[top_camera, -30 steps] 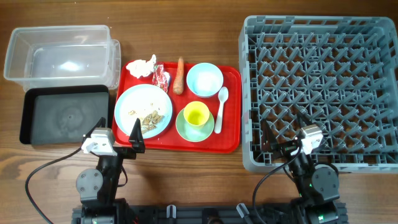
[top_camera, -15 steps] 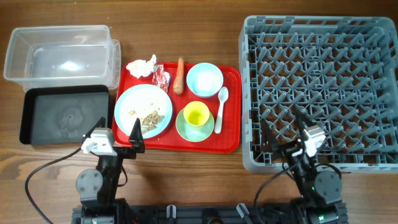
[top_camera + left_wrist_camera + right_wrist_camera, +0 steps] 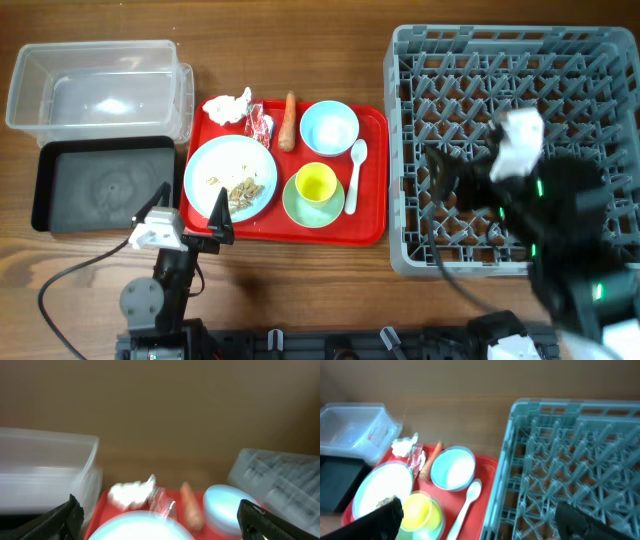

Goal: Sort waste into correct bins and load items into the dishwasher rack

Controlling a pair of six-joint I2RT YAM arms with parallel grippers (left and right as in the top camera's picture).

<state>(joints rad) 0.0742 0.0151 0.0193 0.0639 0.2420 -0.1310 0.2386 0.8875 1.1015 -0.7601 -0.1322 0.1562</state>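
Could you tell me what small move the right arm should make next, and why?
Probably swing the right arm left toward the white plastic spoon on the red rectangular tray: it hangs over the grey pegged plastic rack with jaws open and empty, and the spoon lies nearest that rack, untouched.

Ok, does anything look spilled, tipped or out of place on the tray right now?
Nothing stands out. On the red tray, the yellow cup sits upright in the green dish, the scraps lie on the plate, and nothing has spilled onto the table.
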